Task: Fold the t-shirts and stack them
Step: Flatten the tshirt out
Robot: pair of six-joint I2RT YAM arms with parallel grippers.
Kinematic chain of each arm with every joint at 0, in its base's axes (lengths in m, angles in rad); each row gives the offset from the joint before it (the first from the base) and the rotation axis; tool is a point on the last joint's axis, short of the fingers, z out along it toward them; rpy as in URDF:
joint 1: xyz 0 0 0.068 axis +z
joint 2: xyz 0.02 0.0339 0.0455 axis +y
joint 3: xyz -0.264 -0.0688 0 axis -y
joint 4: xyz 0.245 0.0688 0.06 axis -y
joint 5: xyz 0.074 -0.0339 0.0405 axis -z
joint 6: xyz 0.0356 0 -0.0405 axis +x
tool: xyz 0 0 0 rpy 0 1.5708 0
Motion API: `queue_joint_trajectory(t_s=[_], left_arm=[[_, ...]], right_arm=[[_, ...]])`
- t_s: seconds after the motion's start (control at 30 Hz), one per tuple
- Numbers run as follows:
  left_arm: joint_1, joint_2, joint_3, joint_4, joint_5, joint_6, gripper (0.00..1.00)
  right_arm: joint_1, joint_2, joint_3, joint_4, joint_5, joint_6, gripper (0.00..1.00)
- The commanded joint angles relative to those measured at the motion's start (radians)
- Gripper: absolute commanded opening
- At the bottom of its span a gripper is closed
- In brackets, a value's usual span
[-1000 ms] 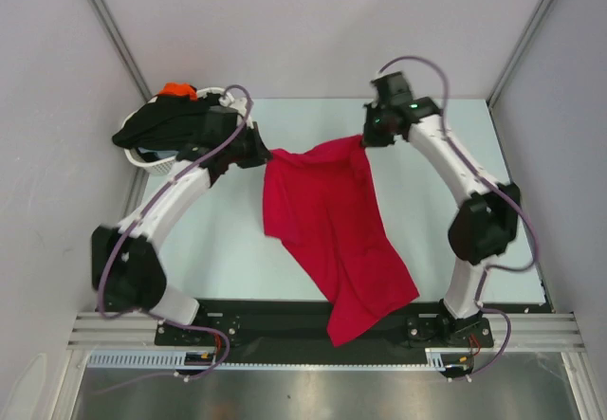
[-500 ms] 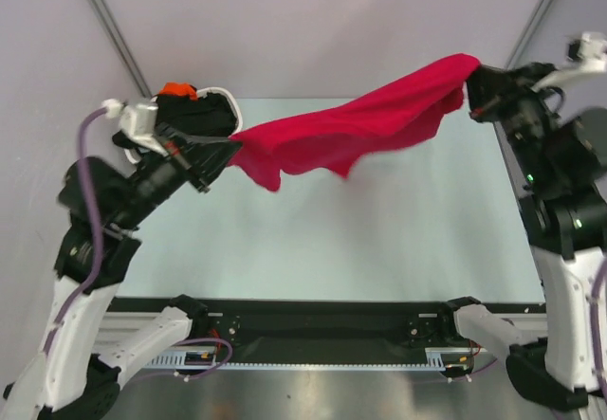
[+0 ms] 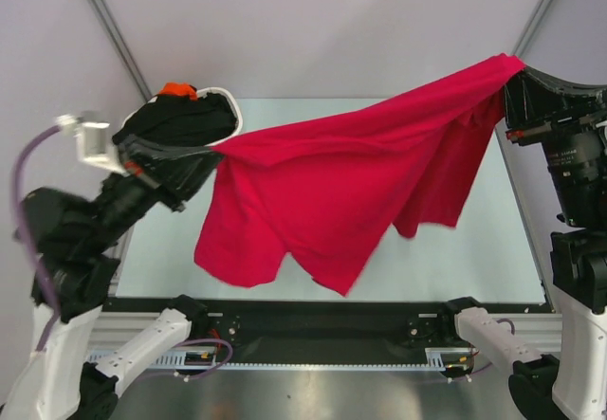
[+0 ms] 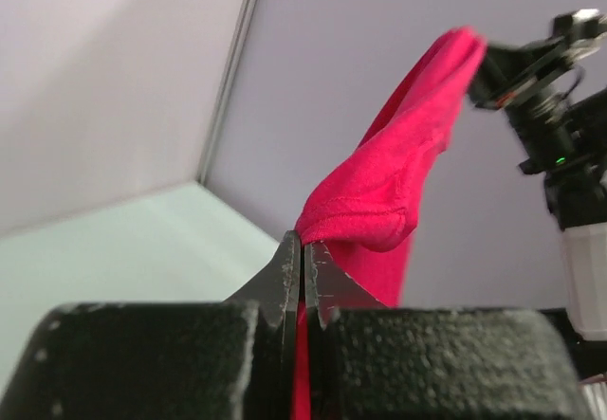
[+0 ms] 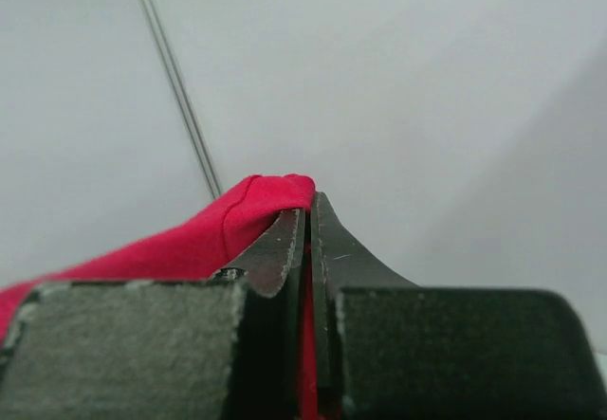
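Crimson red cloth t-shirt (image 3: pixel 332 192) hangs in the air above the pale green table (image 3: pixel 474 259), fanned into a wide sheet held up at both ends, whereas half a second ago it was a narrow bunched band and a second ago it was held low over the tabletop. The left gripper (image 4: pixel 302 242) has its jaws pressed together on one top corner, just beside the white woven basket (image 3: pixel 233 109) holding a black shirt (image 3: pixel 180 121) and an orange shirt (image 3: pixel 176 89). The right gripper (image 5: pixel 308 207) pinches the opposite corner, now farther right than before.
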Motion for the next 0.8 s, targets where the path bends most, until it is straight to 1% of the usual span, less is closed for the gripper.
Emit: queue_joint_trajectory(t_s=[0.0,0.07,0.1,0.13,0.17,0.2,0.23,0.27,0.3,0.33,0.37,0.4,0.43,0.47,0.5,0.53,0.57,0.6,0.63,0.67,0.7,0.73,0.77], left_arm=[[-0.001,0.036,-0.103,0.048,0.032,-0.078,0.0],[-0.002,0.067,-0.122,0.034,0.027,-0.06,0.0],[-0.001,0.081,-0.133,0.001,0.007,-0.049,0.0],[-0.002,0.093,-0.136,-0.025,-0.019,-0.035,0.0],[-0.002,0.12,-0.134,-0.06,-0.054,0.022,0.0],[-0.002,0.136,-0.124,-0.14,-0.168,0.052,0.01],[0.002,0.151,-0.119,-0.175,-0.228,0.087,0.0],[0.007,0.189,-0.12,-0.202,-0.294,0.142,0.0],[0.024,0.206,-0.125,-0.241,-0.372,0.152,0.0],[0.088,0.229,-0.136,-0.245,-0.373,0.15,0.0],[0.122,0.268,-0.159,-0.236,-0.36,0.137,0.0],[0.163,0.295,-0.204,-0.217,-0.356,0.111,0.0],[0.177,0.323,-0.223,-0.208,-0.344,0.11,0.0],[0.185,0.387,-0.27,-0.19,-0.332,0.098,0.0],[0.189,0.419,-0.303,-0.129,-0.323,0.095,0.0],[0.206,0.456,-0.329,-0.101,-0.291,0.088,0.0],[0.217,0.505,-0.349,-0.078,-0.271,0.08,0.01],[0.222,0.583,-0.381,-0.023,-0.273,0.086,0.01],[0.237,0.631,-0.387,-0.006,-0.278,0.084,0.0],[0.251,0.671,-0.377,-0.01,-0.269,0.083,0.0],[0.258,0.703,-0.343,-0.012,-0.272,0.09,0.0],[0.263,0.76,-0.325,-0.012,-0.298,0.097,0.0],[0.268,0.786,-0.311,-0.009,-0.337,0.118,0.01]], right_arm=[[-0.003,0.049,0.057,0.069,0.072,-0.009,0.0],[-0.004,0.089,0.057,0.077,0.072,-0.032,0.0],[-0.003,0.127,0.051,0.087,0.067,-0.038,0.0],[-0.004,0.143,0.015,0.11,0.055,-0.041,0.0],[-0.004,0.157,-0.022,0.188,0.043,-0.054,0.0],[-0.004,0.178,-0.045,0.227,0.029,-0.052,0.0],[-0.004,0.228,-0.071,0.245,0.026,-0.048,0.0],[-0.004,0.264,-0.081,0.312,0.018,-0.049,0.0],[-0.003,0.333,-0.09,0.343,-0.002,-0.046,0.0],[-0.003,0.383,-0.097,0.369,-0.012,-0.045,0.0],[-0.003,0.431,-0.095,0.411,-0.025,-0.041,0.0],[0.0,0.538,-0.085,0.431,-0.046,-0.051,0.0],[0.0,0.539,-0.078,0.431,-0.055,-0.057,0.0],[0.002,0.642,-0.055,0.433,-0.063,-0.081,0.0],[0.002,0.701,-0.047,0.44,-0.1,-0.1,0.0],[-0.001,0.748,-0.032,0.437,-0.1,-0.115,0.03],[-0.001,0.843,-0.013,0.405,-0.089,-0.136,0.06],[-0.006,0.89,0.049,0.369,-0.07,-0.158,0.09],[-0.024,0.94,0.117,0.222,-0.066,-0.158,0.17],[-0.035,1.056,0.193,0.121,-0.068,-0.152,0.22],[-0.044,1.107,0.376,0.018,-0.054,-0.146,0.25],[-0.05,1.164,0.46,-0.096,-0.036,-0.124,0.35],[-0.064,1.206,0.534,-0.302,-0.022,-0.123,0.39]])
